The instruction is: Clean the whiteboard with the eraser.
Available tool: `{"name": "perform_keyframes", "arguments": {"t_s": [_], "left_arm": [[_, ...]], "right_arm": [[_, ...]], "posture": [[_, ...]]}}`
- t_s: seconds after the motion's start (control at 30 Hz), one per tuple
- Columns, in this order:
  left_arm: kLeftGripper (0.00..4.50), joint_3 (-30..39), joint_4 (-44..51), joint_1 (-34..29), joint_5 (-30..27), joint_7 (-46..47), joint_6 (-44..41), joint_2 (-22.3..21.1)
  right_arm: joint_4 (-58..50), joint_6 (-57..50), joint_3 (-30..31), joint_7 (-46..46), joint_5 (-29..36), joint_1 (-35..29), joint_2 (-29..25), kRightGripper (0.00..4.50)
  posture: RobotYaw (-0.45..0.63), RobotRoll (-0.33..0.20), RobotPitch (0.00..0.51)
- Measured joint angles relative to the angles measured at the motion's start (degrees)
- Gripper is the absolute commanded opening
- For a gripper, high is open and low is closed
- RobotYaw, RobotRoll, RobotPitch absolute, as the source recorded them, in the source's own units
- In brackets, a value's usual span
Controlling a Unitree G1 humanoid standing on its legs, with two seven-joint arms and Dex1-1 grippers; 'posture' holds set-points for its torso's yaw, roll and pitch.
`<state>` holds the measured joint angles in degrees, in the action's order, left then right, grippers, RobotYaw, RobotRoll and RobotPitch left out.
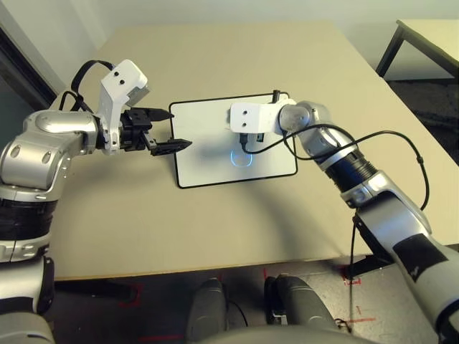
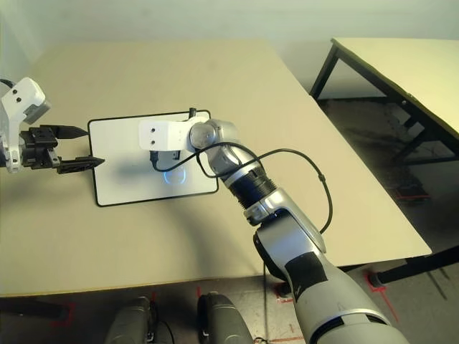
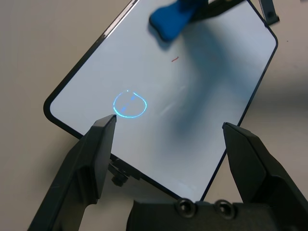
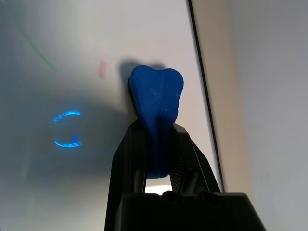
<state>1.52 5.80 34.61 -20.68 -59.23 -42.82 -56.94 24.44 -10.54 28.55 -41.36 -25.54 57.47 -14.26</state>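
Observation:
The whiteboard (image 1: pixel 204 132), white with a thin black frame, lies flat mid-table. My right gripper (image 4: pixel 158 127) is shut on the blue eraser (image 4: pixel 156 108), whose tip is held above the board near its far edge. From the left wrist view the eraser (image 3: pixel 171 19) shows over the far part of the board. A short red mark (image 3: pixel 175 59) lies close to it. Just off the board's left short side hovers my left gripper (image 1: pixel 168 130), open with nothing between its fingers. A blue ring of light (image 1: pixel 240 159) glows on the board.
The tan table (image 1: pixel 215 222) has bare room all around the board. A black cable (image 1: pixel 401 140) loops off my right forearm. A second table (image 2: pixel 401 64) stands across a gap on the right.

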Motion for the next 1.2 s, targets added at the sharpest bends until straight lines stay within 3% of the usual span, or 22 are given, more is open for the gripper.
{"name": "perform_keyframes", "arguments": {"t_s": [0.17,0.27,0.53,0.67,1.0,1.1,1.2], "left_arm": [[4.5,0.03,0.07,-0.11,-0.06,0.13,-0.2,-0.03],[4.5,0.03,0.07,-0.11,-0.1,0.13,-0.21,-0.03],[4.5,0.01,0.0,-0.1,-0.05,-0.22,-0.19,-0.13],[4.5,0.01,-0.05,-0.1,0.0,-0.34,-0.2,-0.32],[4.5,0.0,-0.04,-1.69,-0.04,-2.27,-1.33,-3.81],[4.5,0.0,0.06,-1.7,-0.14,-2.39,-1.63,-3.81],[4.5,0.0,0.06,-1.7,-0.16,-2.61,-1.92,-3.82]], "right_arm": [[-11.66,-2.47,2.5,-5.05,-0.3,-9.53,-1.74,0.62],[-12.47,-3.27,3.43,-6.13,-0.52,-10.05,-1.83,0.62],[5.5,-0.52,0.71,1.0,-0.25,4.4,1.6,0.62],[10.07,1.85,-0.3,3.2,0.0,7.22,2.55,0.62],[-10.23,-0.95,2.81,-4.65,-0.69,-8.96,-0.46,0.62],[-10.25,-1.44,3.55,-5.15,-1.4,-8.94,-0.5,0.62],[-4.68,-1.12,3.52,-3.96,-1.38,-4.63,0.94,0.62]], "posture": [[0.08,0.0,0.097],[0.08,0.0,0.095],[0.08,0.0,0.089],[0.08,0.0,0.089],[0.08,0.0,0.094],[0.08,0.0,0.096],[0.08,0.0,0.096]]}}
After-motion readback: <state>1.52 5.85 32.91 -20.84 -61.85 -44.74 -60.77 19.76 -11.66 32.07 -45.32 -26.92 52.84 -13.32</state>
